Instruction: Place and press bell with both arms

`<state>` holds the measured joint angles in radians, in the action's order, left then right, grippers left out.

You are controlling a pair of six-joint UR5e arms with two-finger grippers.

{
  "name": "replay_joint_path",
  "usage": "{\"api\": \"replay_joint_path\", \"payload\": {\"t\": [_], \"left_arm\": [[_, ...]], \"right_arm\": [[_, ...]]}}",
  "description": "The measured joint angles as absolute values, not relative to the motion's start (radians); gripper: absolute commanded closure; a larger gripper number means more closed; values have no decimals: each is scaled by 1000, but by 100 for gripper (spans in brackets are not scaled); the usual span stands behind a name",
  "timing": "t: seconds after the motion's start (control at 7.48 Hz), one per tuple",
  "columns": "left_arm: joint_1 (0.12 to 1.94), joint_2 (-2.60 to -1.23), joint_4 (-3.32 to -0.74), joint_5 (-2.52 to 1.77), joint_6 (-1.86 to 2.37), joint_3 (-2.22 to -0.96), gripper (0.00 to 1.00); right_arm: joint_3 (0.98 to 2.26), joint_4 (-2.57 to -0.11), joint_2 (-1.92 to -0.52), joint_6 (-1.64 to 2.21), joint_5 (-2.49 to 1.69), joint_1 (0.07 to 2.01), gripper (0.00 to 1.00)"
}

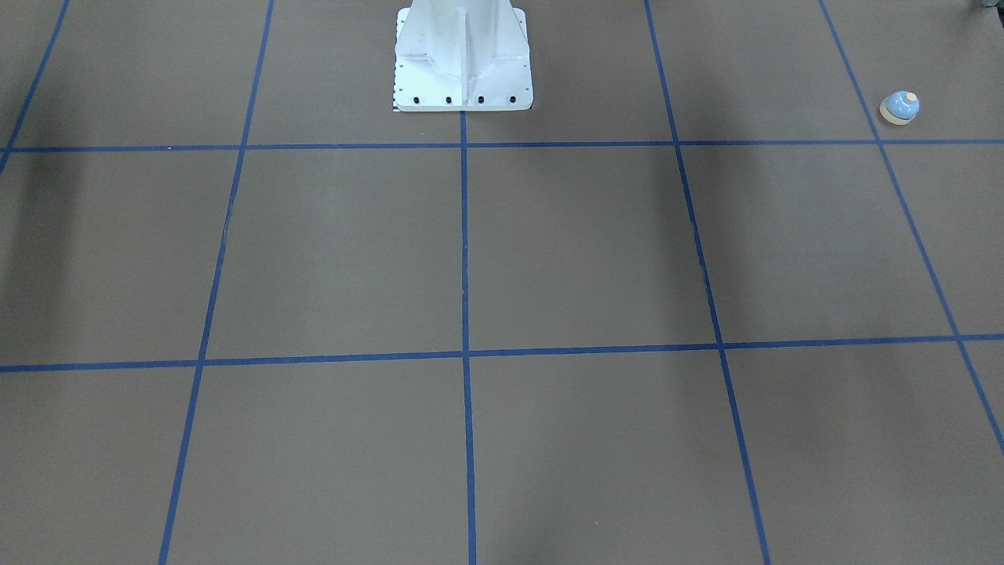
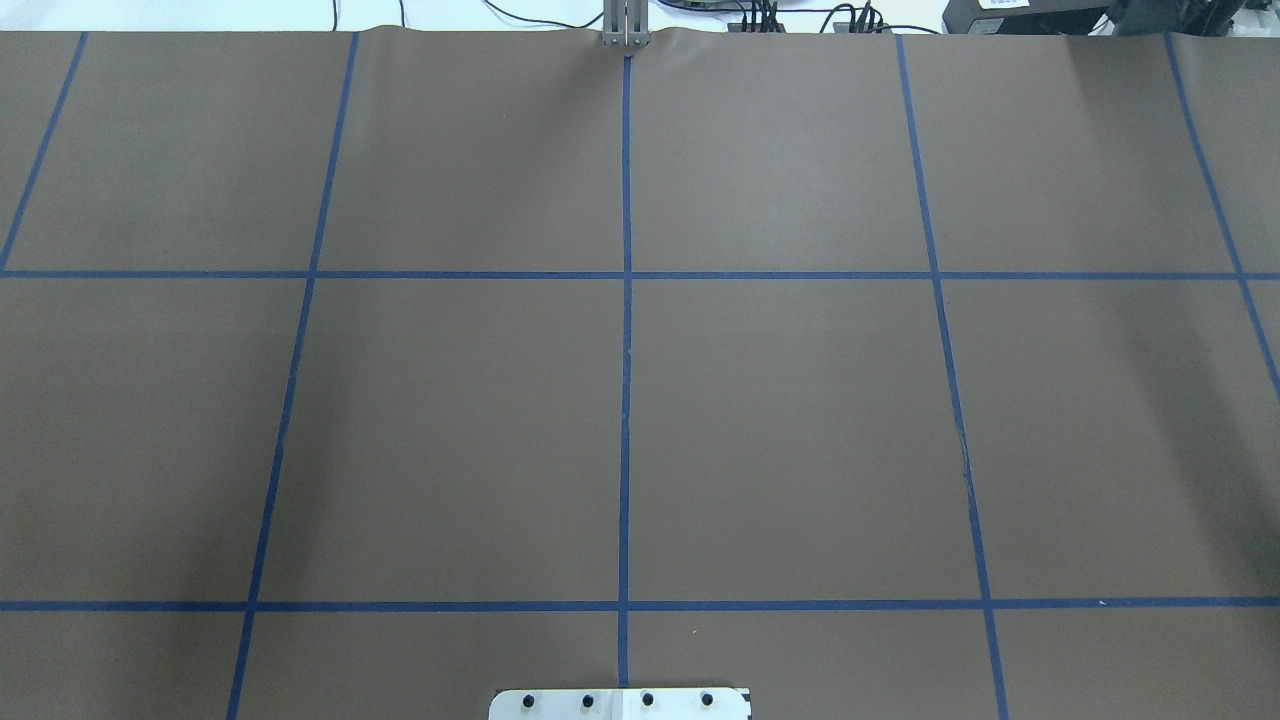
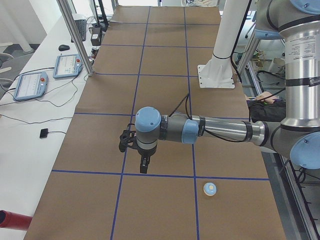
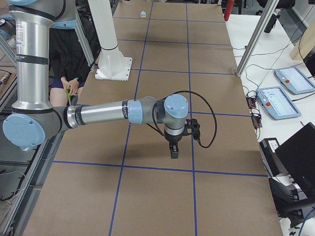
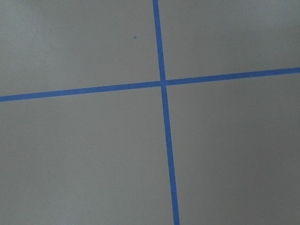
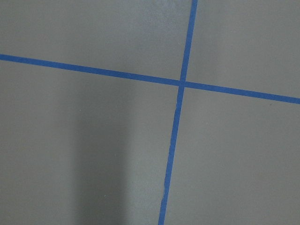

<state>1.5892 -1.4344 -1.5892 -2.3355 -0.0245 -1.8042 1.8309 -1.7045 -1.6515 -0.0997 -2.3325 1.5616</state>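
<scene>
You will find the bell standing upright on the brown counter at the robot's left end, cream button up, just beside a line of the blue tape and touching nothing but the surface. In the left side view it sits alone in its taped square, on the robot's side of the left tool and well apart from it.

The left arm reaches out level over the counter. Its tool points straight down and hangs above a tape line. You cannot tell from this side view whether that tool is open or closed.

The right arm is stretched out the same way at the other end. The right tool hangs point-down above the counter, far from the bell, and its state cannot be told either.

Each wrist camera looks down on a crossing of blue tape. The white pedestal stands bolted at the robot's edge of the counter.
</scene>
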Motion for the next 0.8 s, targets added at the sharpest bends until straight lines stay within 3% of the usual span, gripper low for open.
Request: {"api": "replay_joint_path", "payload": {"t": [0.8], "left_arm": [[1583,-1428,-1663,-2328,-25,-1796,0]], "right_arm": [[1832,-1704,-1643,-97,-2332,1562,0]]}}
